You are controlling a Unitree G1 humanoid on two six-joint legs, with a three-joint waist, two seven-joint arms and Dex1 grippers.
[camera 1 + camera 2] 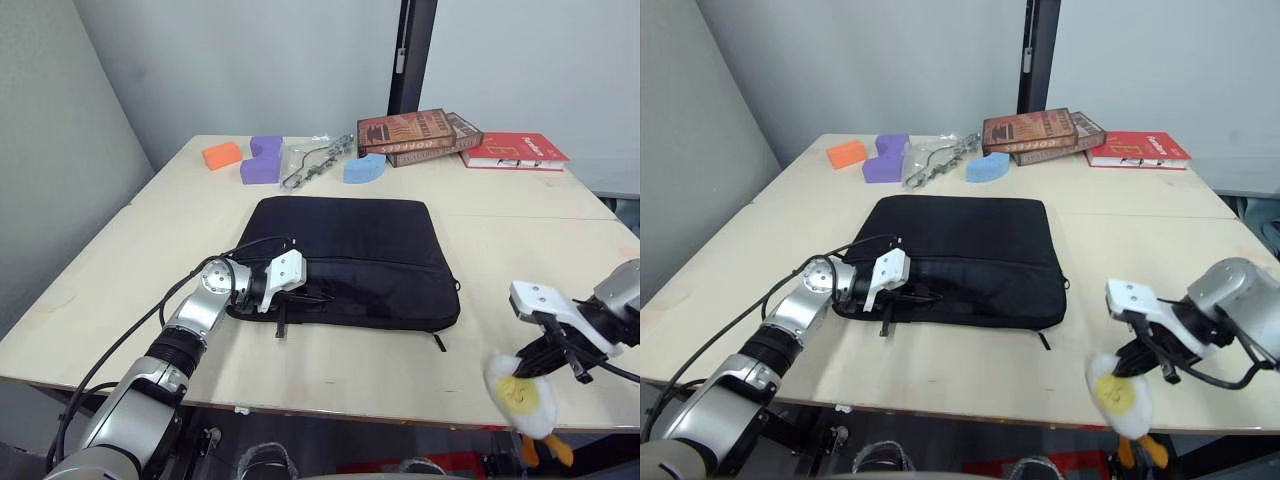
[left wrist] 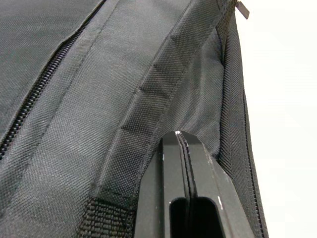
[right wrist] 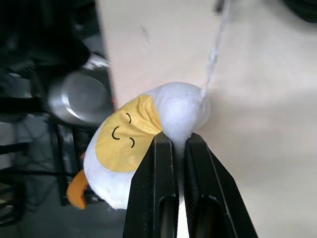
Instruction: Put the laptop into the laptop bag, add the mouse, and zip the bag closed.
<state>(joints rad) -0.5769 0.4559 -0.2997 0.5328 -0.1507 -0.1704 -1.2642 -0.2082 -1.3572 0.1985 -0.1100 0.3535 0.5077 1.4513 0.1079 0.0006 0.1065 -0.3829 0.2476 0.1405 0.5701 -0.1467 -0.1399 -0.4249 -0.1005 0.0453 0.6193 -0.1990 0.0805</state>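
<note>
Pale wood surface (image 1: 130, 300) carries the black bag (image 1: 350, 260) at frame centre, its near-left edge being nipped by the closed left hand (image 1: 300, 295), while a white toy (image 1: 525, 395) is pinched by the right hand (image 1: 540, 365) at lower right, seemingly to pull the bag's zip.

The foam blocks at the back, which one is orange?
The orange block is farthest to the robot's left, beside the purple block; the blue block is curved.
</note>
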